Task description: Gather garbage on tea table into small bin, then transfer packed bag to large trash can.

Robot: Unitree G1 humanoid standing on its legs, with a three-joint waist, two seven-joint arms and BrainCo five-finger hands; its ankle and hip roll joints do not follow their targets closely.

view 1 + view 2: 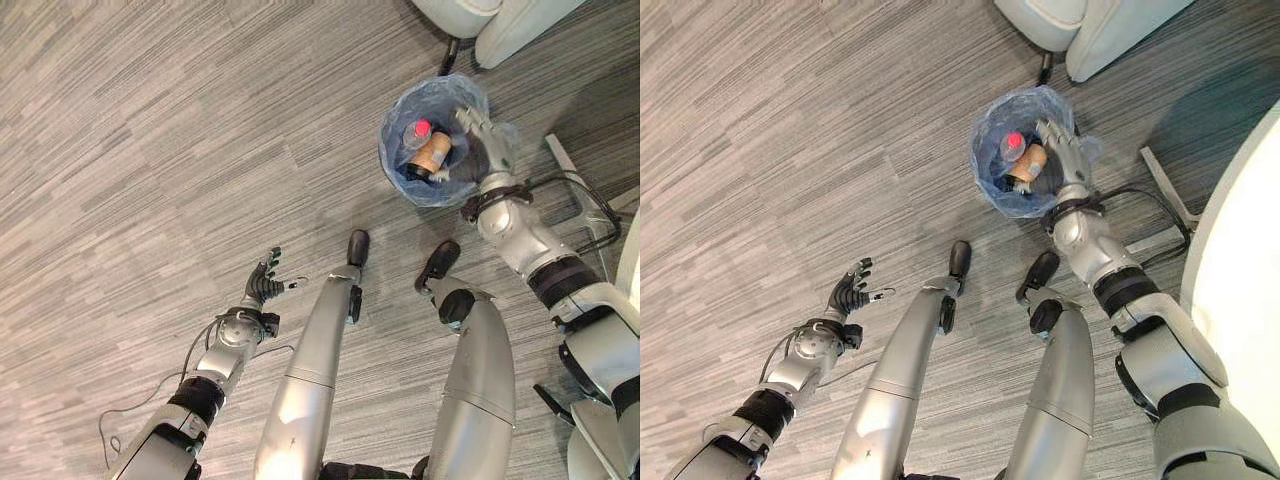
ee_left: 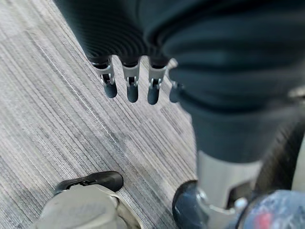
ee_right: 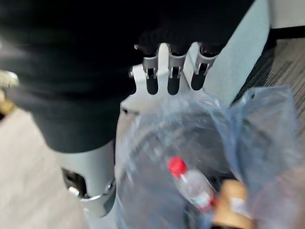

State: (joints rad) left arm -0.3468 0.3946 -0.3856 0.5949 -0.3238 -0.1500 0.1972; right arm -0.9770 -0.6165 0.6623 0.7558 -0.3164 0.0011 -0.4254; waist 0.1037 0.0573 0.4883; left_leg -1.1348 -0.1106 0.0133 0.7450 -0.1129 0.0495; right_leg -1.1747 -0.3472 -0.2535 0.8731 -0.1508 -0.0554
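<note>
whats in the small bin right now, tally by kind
bottle with red cap: 1
brown paper cup: 1
blue bag liner: 1
total: 3
The right hand is at the bin's rim; anything deeper in the bag is hidden.

Small bin (image 1: 432, 142) mouth open above; bottle (image 1: 415, 133) inside; chair base (image 1: 470, 20) just behind.

We find no legible text, number or sign; the label on the red-capped bottle (image 3: 193, 187) is too blurred to read.
</note>
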